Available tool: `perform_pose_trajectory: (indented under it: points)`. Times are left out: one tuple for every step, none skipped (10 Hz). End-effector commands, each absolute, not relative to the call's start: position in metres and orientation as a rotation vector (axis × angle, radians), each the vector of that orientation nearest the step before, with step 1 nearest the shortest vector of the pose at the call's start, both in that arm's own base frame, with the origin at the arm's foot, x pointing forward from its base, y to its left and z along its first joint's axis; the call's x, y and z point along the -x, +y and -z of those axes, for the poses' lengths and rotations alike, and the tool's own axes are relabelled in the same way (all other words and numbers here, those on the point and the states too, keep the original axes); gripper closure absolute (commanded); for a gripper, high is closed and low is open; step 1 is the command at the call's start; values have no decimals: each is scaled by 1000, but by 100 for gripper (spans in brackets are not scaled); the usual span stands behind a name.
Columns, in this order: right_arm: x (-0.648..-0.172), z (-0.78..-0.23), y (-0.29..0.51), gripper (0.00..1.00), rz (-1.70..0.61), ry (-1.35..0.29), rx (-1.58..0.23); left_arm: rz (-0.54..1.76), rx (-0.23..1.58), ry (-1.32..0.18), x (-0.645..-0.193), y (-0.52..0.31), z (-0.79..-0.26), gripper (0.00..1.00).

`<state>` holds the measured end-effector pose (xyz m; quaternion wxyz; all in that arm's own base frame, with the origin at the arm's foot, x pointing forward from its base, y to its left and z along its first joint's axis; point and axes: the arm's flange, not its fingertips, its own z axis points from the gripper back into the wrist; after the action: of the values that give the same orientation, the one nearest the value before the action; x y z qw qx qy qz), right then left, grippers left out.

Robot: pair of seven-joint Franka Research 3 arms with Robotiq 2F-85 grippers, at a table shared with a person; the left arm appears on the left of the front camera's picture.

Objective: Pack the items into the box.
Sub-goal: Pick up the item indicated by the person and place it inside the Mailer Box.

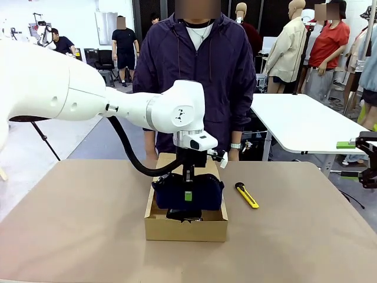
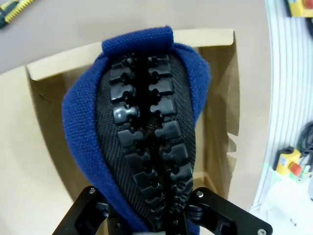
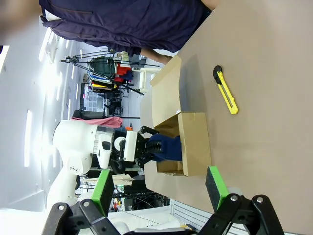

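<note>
Pouch step right now, folks. My left hand is clamped shut on the navy zip pouch along its zipper edge. The pouch hangs in the mouth of the cardboard box, partly down between the walls, with the flap lid folded back toward the person. Can't tell whether its underside touches the box floor.

A small black object lies inside at the near end, right under the pouch. The yellow-and-black utility knife is out on the worktop, just right of the box. My right hand hangs off by the worktop's right edge, jaws spread wide, holding nothing.

Next, I reckon: lower the pouch till it lies flat, let go, lift straight out. It's floppy, so it might catch a wall or perch on that black thing. The knife comes after, probably a job for the right hand.
</note>
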<state>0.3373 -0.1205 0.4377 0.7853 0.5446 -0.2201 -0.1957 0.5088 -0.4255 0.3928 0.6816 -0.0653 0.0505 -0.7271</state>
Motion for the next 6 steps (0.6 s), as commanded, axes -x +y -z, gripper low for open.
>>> perform_pose_trajectory:
  points:
    - [-337, -441, -122, 0, 422, -465, -1176, 1652, 131, 90, -510, -428, -399, 100]
    - [-337, -441, -122, 0, 422, -465, -1176, 1652, 131, 90, -510, -428, -399, 100]
    - [-337, -441, -122, 0, 422, -465, -1176, 1652, 131, 90, -510, -428, -399, 100]
    - [-337, -441, -122, 0, 422, -465, -1176, 1635, 145, 110, -510, -427, -393, 100]
    - [-337, -441, -122, 0, 422, -465, -1176, 1650, 160, 122, -515, -432, -382, 100]
    - [-337, -441, -122, 0, 422, -465, -1176, 1662, 158, 140, -515, -436, -368, 100]
